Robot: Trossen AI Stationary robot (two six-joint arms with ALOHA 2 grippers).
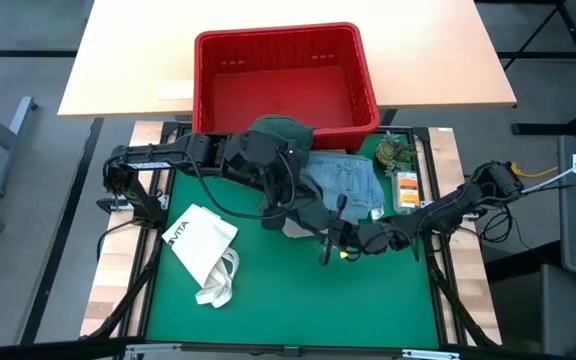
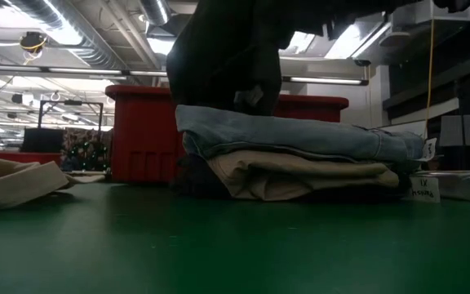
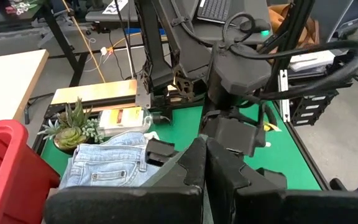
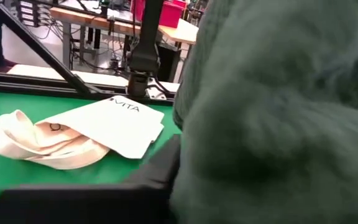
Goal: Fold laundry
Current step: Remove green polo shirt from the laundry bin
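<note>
1. The red basket [image 1: 286, 80] sits at the upper middle of the high view, on the table's far edge.
2. The dark green-grey garment [image 1: 280, 140] hangs just below the basket, over the folded stack: light blue jeans [image 2: 300, 139] on a beige piece [image 2: 300, 175].
3. The white tote bag [image 1: 203, 245] lies lower left.
4. The left gripper [image 1: 286, 205] is clenched on the dark green-grey garment.
5. The right gripper [image 1: 336, 245], at centre, presses against the garment; its hold cannot be told.
</note>
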